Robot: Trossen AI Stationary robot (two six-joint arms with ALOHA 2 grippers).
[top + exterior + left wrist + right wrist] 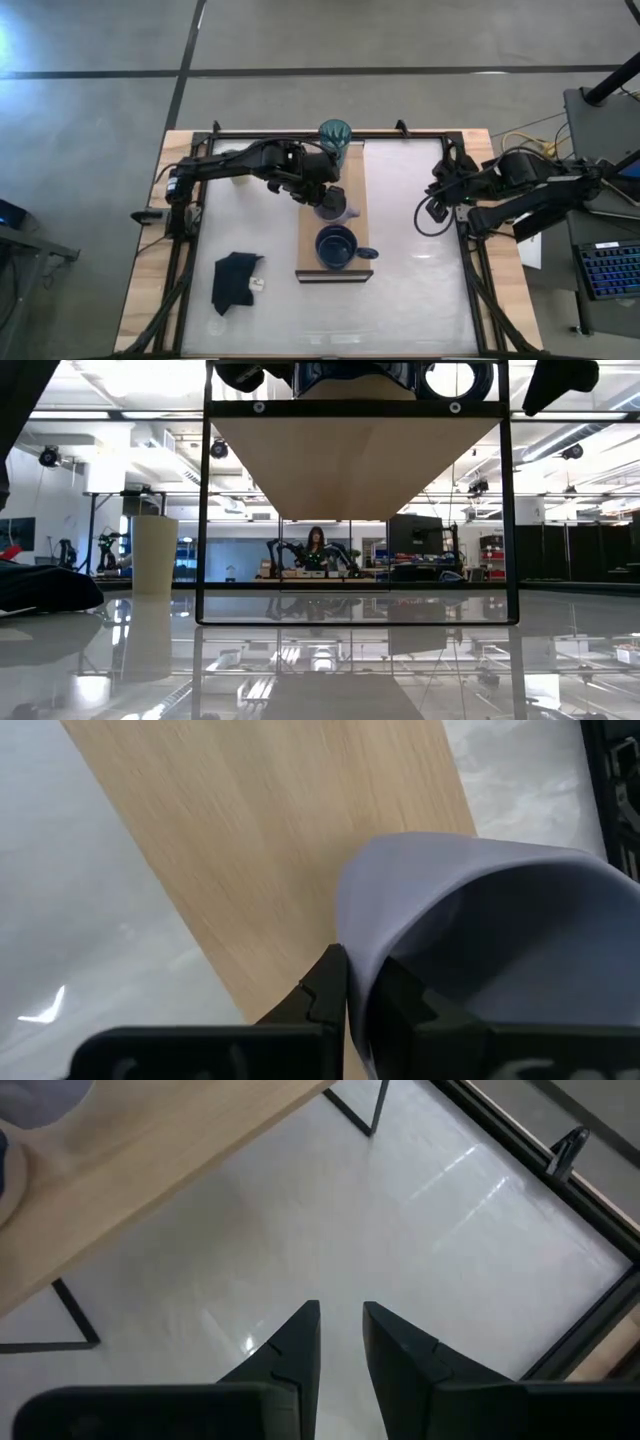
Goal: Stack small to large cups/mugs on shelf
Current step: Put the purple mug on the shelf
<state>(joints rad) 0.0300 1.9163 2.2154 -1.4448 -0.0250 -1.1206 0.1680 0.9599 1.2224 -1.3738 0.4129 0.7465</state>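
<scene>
The shelf is a light-brown board raised on a black frame. The teal tumbler stands at its far end and the dark blue mug at its near end. My left gripper is shut on the lavender mug over the middle of the shelf. The cream cup stands on the table left of the shelf, mostly hidden under my left arm in the high view. My right gripper hovers open over the tabletop right of the shelf. My left gripper pinches the lavender mug's wall at the rim, one finger outside and one inside. It reaches in from the table's left, over the shelf board. Whether the mug's base rests on the board, I cannot tell.
A black cloth lies on the white tabletop near the left near corner. The black frame edges the table. Bare tabletop lies between the shelf and my right arm. A person shows far off in the room.
</scene>
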